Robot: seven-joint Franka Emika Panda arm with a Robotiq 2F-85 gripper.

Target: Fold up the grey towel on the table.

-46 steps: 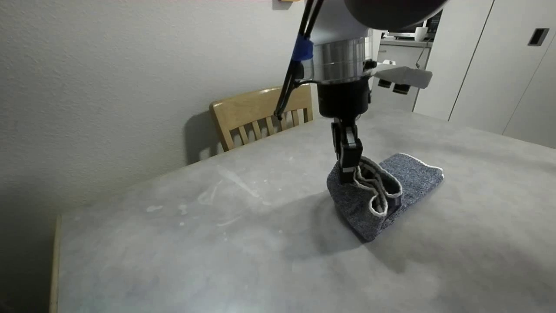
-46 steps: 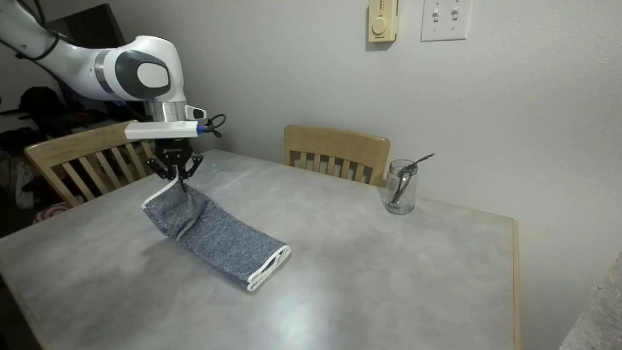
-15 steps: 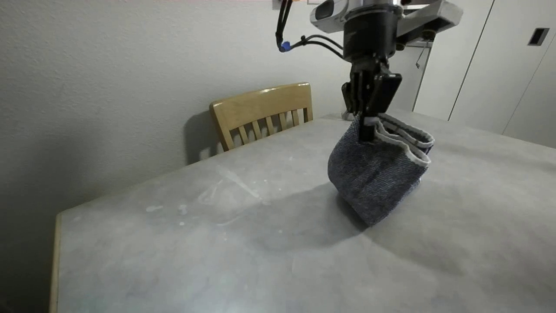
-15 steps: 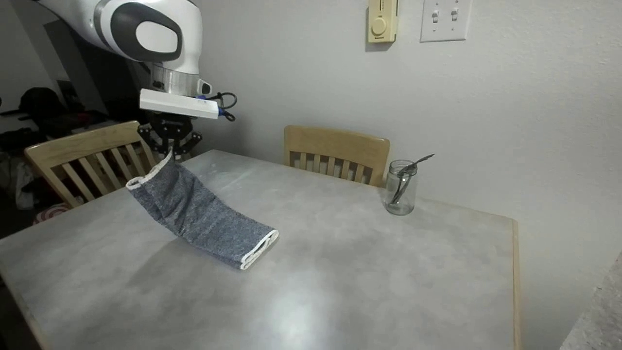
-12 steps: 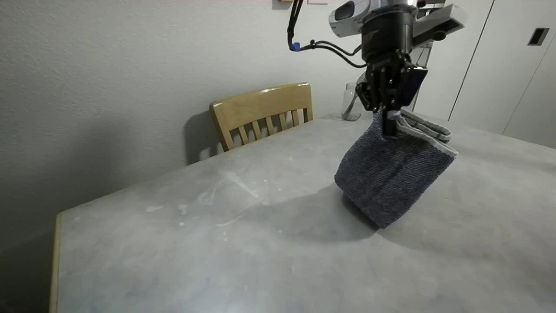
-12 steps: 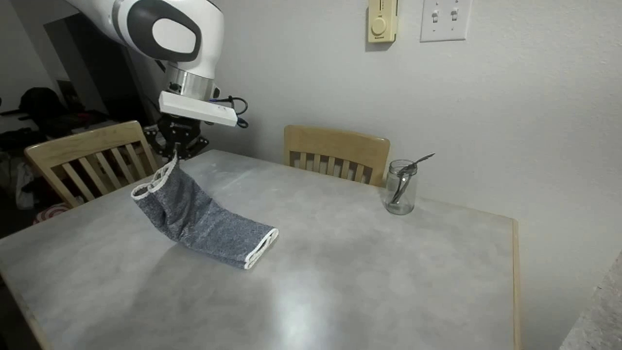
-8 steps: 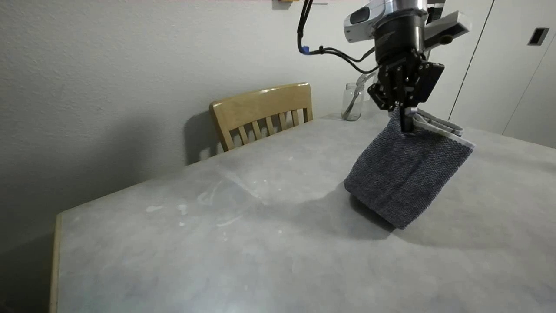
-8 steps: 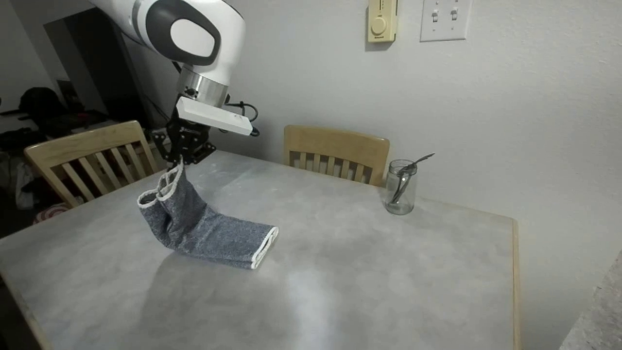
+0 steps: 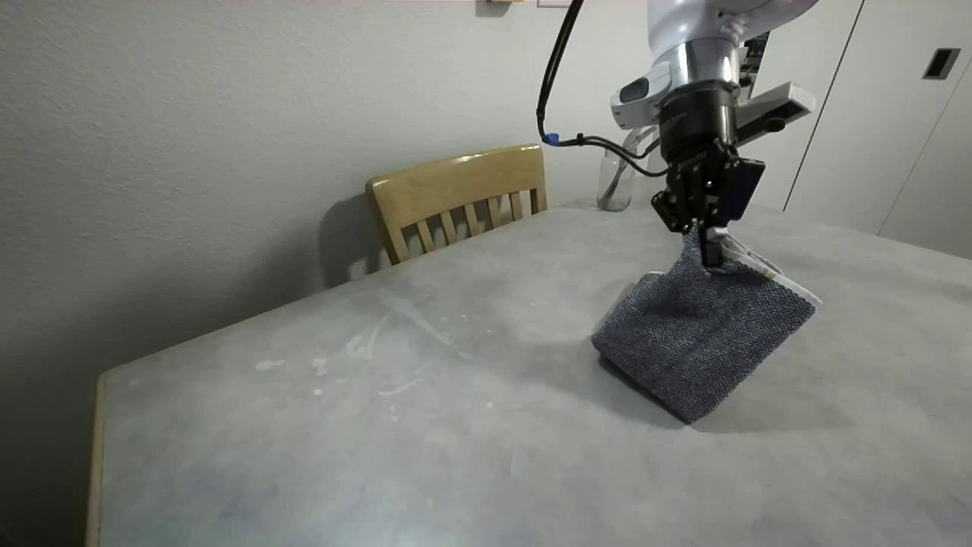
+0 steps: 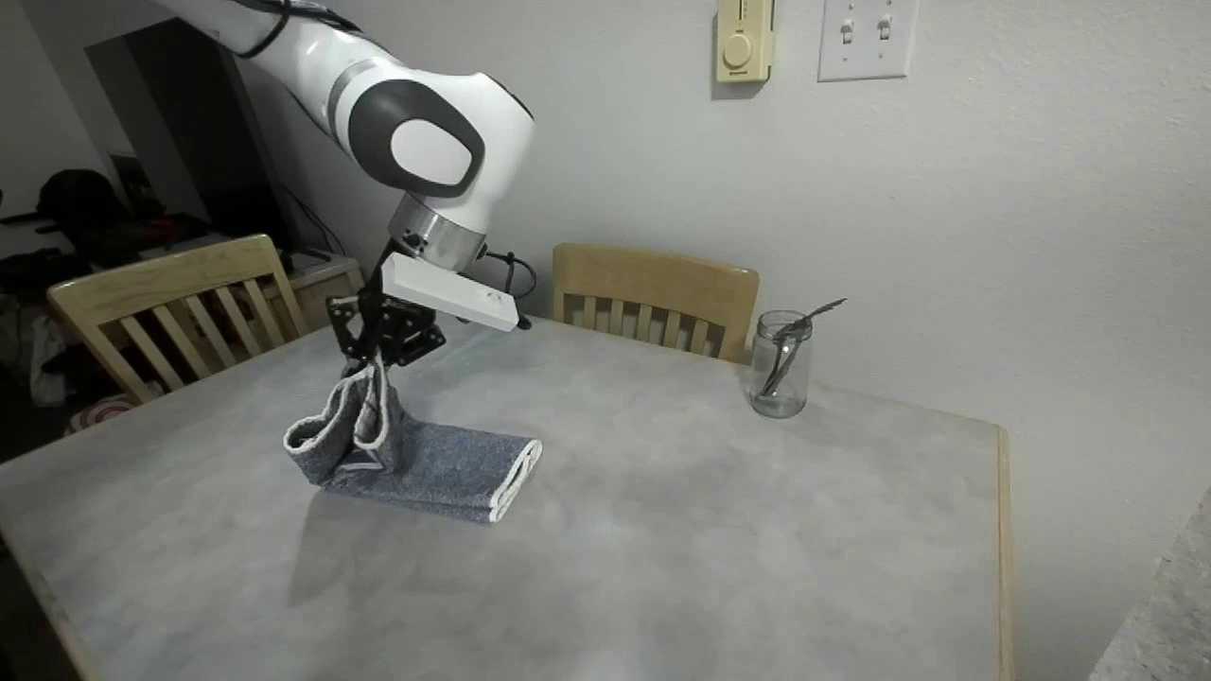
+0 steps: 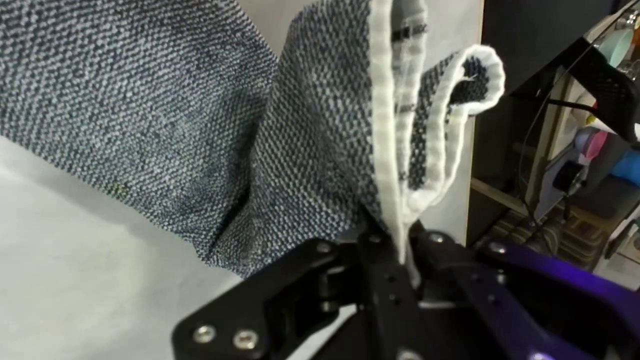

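Note:
The grey towel (image 9: 706, 327) is a dark blue-grey cloth with a pale edge trim, folded in layers on the light grey table (image 9: 380, 456). It also shows in an exterior view (image 10: 454, 468), with one end flat on the table and the other end raised. My gripper (image 9: 700, 254) is tilted and shut on the raised end's trimmed edge, above the table; it shows in an exterior view too (image 10: 367, 364). In the wrist view the towel's (image 11: 320, 125) white trim runs in between the fingers, and its layers fan out in loops. The fingertips are hidden by the cloth there.
A glass jar (image 10: 781, 369) with dark utensils stands near the wall edge of the table. Wooden slat-back chairs stand at the table, one by the wall (image 10: 653, 293) and one at the far left (image 10: 180, 303). The wall is close behind the table.
Over three seconds my gripper raised the towel's held end and tilted. In the last second it moved to the right in both exterior views, then came lower, bringing that end toward the flat end.

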